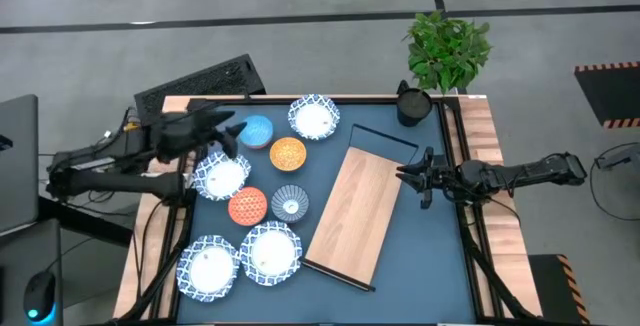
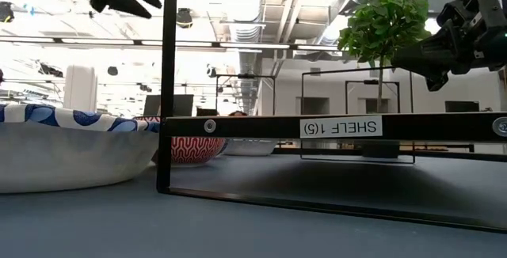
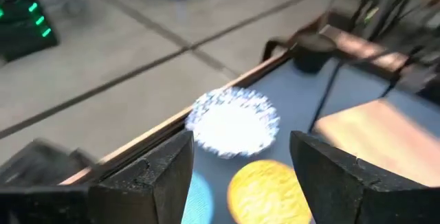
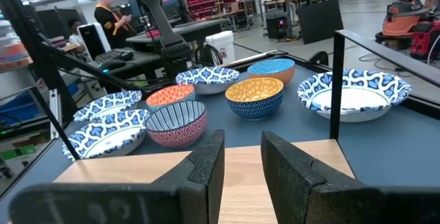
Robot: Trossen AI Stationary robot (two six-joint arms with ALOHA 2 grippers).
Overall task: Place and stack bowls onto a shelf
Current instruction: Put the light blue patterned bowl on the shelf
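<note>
Several bowls sit on the blue mat: white blue-rimmed ones (image 1: 313, 118), (image 1: 221, 176), (image 1: 270, 251), a blue one (image 1: 257, 131), an orange one (image 1: 288, 153), a red-orange one (image 1: 248, 206) and a grey one (image 1: 290, 203). The light-wood shelf (image 1: 360, 211) stands slantwise right of them on its black frame (image 2: 333, 126), with no bowl on it. My left gripper (image 1: 235, 131) hangs open, high above the left bowls, holding nothing; its wrist view looks down on the orange bowl (image 3: 268, 193). My right gripper (image 1: 405, 173) hovers open at the shelf's right edge, above the board (image 4: 240, 183).
A plant in a dark pot (image 1: 413, 106) stands at the table's far right corner. A keyboard (image 1: 200, 84) lies past the far left edge. Wooden rails (image 1: 478, 166) border the mat. People stand in the room beyond (image 4: 113, 18).
</note>
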